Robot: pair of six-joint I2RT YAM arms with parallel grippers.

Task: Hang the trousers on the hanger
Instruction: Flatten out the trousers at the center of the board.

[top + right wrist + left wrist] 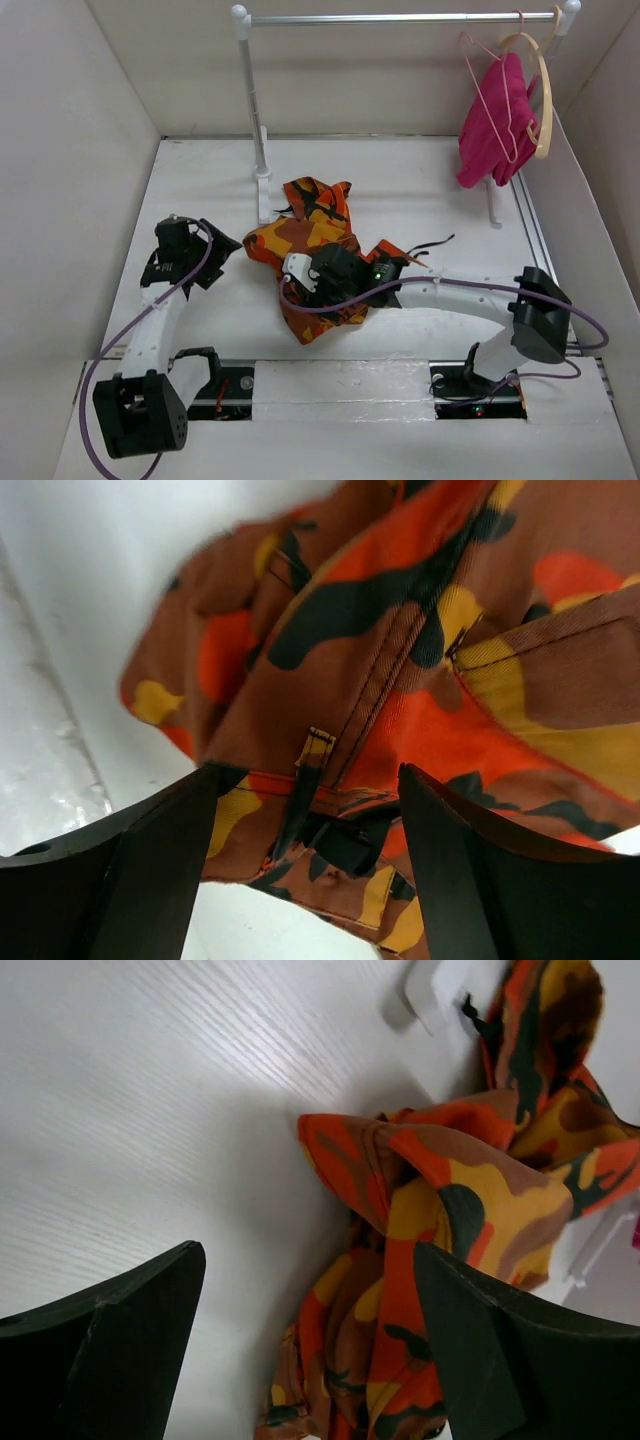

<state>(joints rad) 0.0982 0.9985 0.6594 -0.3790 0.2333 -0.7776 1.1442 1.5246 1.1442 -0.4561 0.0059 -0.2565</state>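
- trousers (305, 245): you had them crumpled in a heap at the middle of the table (200, 170), with one end reaching toward the far edge and lying just beside the rack foot (263, 195)
- hanger (488, 90): it hung on the rail (400, 18) near the far right corner, well apart from the trousers; a magenta cloth (490, 135) hung on it and a wooden hanger (541, 100) hung just beside
- left gripper (310, 1290): its jaws were spread wide and held nothing, just beside the heap's left edge
- right gripper (305, 810): its jaws were wide apart over the heap's near side; the waistband and a belt loop (312, 748) lay between the fingers, unclamped
- open room: you had bare table at the far left corner, along the left edge, and between the heap and the right edge
- limits: walls closed the left, far and right edges
- obstructions: the rack post (252, 100) stood upright behind the heap, and your right arm lay across the near right part
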